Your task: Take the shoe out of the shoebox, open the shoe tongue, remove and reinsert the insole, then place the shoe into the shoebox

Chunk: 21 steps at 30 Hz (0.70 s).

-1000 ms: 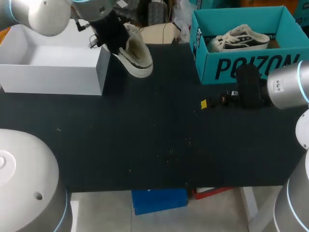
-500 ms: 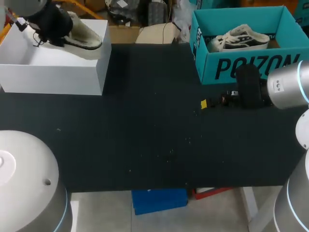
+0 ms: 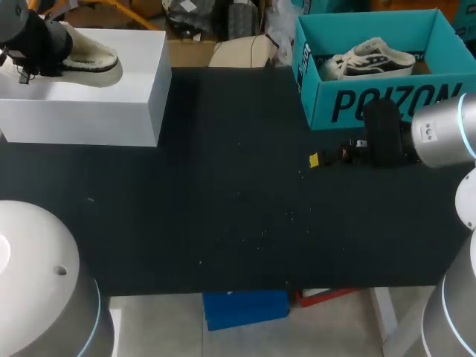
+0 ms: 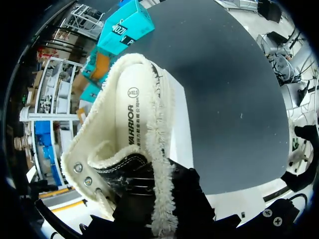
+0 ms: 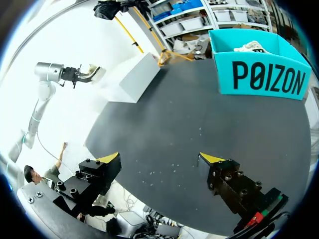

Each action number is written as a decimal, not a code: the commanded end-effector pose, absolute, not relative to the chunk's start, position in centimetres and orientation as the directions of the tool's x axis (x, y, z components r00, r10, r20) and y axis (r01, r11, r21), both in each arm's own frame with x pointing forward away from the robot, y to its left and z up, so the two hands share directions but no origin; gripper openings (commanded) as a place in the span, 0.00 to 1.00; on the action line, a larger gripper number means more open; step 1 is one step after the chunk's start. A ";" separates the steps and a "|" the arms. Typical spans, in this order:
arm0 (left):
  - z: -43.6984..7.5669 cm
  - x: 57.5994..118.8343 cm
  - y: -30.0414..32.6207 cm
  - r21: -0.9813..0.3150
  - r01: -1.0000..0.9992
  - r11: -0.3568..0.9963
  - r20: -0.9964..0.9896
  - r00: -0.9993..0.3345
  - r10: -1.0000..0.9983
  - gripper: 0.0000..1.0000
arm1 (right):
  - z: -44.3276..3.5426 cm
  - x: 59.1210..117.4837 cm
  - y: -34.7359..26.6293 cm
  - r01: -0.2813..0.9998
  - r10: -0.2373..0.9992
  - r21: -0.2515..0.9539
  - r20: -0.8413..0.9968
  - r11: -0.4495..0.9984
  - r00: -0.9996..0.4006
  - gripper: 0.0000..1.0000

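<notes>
A cream low shoe (image 3: 88, 59) with a frayed edge hangs level over the left part of the white shoebox (image 3: 89, 115). My left gripper (image 3: 33, 50) is shut on it at the laced front part. In the left wrist view the shoe's opening (image 4: 130, 114) faces the camera, the black fingers clamp its laced upper (image 4: 127, 169), and the white box (image 4: 182, 129) lies behind it. My right gripper (image 3: 320, 158) stands open low over the mat in front of the teal box (image 3: 372, 100), with nothing between its yellow tips (image 5: 160, 159). From the right wrist the left arm and shoe (image 5: 89, 72) show far off.
The teal box (image 5: 259, 74) at the back right holds a second light shoe (image 3: 372, 58) with a dark side. The black mat (image 3: 238, 193) stretches between the two boxes, with small specks on it. The table's front edge (image 3: 260, 288) runs near the bottom.
My left arm carried the shoe leftward, from past the white box's right end to over its left part, and turned it from heel-down to level. The right arm stayed still.
</notes>
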<state>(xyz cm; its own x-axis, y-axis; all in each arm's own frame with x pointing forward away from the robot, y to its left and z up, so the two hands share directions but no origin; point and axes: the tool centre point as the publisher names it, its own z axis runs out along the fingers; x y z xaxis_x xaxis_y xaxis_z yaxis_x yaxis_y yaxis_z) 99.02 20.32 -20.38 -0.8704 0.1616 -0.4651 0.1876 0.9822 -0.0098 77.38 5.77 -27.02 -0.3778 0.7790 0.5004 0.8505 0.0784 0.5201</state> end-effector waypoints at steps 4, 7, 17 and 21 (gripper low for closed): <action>-22.8 103.0 22.1 -0.042 0.220 0.975 -0.442 -0.879 0.180 0.00 | -27.0 77.5 5.9 0.851 0.781 0.518 0.498 0.079 -0.376 1.00; -24.0 104.6 22.4 -0.043 0.229 0.972 -0.435 -0.881 0.189 0.00 | -27.0 77.5 5.9 0.851 0.781 0.518 0.498 0.079 -0.376 1.00; -28.1 106.3 21.3 -0.068 0.251 0.966 -0.401 -0.893 0.203 0.00 | -27.0 77.5 5.9 0.851 0.781 0.518 0.498 0.079 -0.376 1.00; -29.5 106.4 21.0 -0.075 0.252 0.965 -0.387 -0.899 0.205 0.00 | -27.0 77.5 5.9 0.851 0.781 0.518 0.498 0.079 -0.376 1.00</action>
<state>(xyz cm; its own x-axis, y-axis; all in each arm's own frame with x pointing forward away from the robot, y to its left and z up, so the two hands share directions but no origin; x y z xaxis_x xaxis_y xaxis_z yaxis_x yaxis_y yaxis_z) 105.62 21.11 -28.56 -0.9009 0.2032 -0.3835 0.2489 0.9658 -0.0730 77.38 5.77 -27.02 -0.3778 0.7790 0.5004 0.8505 0.0784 0.5201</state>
